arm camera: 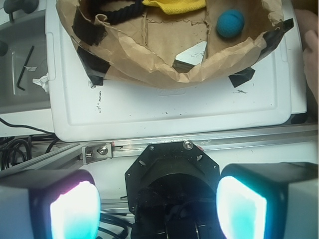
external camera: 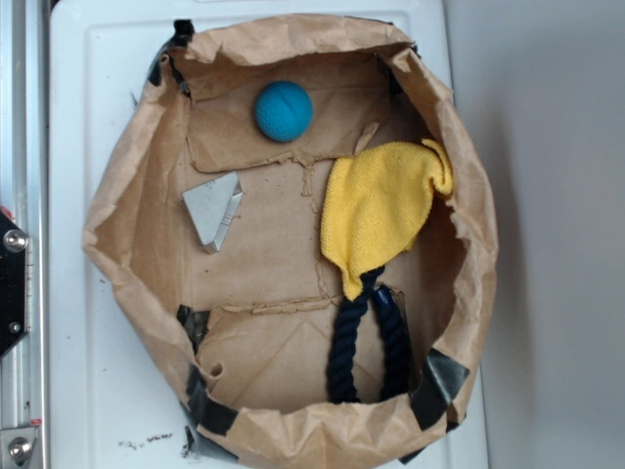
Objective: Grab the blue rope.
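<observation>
Wrist: open hand (arm camera: 157,204), rope (arm camera: 117,12) apart.

The exterior view looks straight down from close above, so the brown paper bag (external camera: 293,244) nearly fills the frame. The wrist view sits farther back, looking over its own fingers (arm camera: 75,209) at the bottom of the frame, with the bag at the top. Both views show the light-blue ball (external camera: 283,110), the yellow cloth (external camera: 376,210) and the white tray (arm camera: 169,107).
</observation>
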`<state>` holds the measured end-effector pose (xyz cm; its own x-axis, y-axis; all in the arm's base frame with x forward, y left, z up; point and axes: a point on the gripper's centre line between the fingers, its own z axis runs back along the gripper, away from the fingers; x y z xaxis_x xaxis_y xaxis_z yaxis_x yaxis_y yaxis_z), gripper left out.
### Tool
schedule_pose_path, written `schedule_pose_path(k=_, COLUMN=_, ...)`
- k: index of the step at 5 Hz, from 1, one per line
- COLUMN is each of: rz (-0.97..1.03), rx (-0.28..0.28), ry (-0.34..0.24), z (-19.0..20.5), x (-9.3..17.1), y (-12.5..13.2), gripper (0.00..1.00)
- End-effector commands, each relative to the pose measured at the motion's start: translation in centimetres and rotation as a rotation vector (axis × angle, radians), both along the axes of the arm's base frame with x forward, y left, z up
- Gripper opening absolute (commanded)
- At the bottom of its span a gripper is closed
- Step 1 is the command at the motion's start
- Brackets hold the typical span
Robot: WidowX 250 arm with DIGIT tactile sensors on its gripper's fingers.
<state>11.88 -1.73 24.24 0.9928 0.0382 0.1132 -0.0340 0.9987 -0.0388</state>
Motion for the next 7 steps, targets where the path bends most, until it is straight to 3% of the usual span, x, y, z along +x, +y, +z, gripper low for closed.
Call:
schedule_pose_path(k=1, rz=0.000, rx=0.000, ry=0.000, z=0.0, x=0.0, y=0.0, gripper=1.00)
schedule_pose_path(k=2, rz=0.000, rx=0.000, ry=0.000, z=0.0, x=0.0, y=0.0, gripper=1.00)
schedule_pose_path(k=3, rz=-0.036, rx=0.037, ry=0.028, z=-0.2, x=5.0, y=-0.1, gripper=1.00)
schedule_pose_path(k=4, rz=0.047, rx=0.018, ry=0.006, z=-0.3, x=9.7, y=0.6, gripper=1.00)
schedule_pose_path(k=5, rz=0.196, rx=0.025, ry=-0.036, z=-1.1, x=10.9, y=2.0, gripper=1.00)
schedule_pose_path(k=6, rz=0.444, rx=-0.002, ry=-0.187, z=-5.6, x=11.5, y=2.3, gripper=1.00)
schedule_pose_path(k=7, rz=0.692, rx=0.042, ry=-0.151, z=-9.3, x=13.1, y=1.8, gripper=1.00)
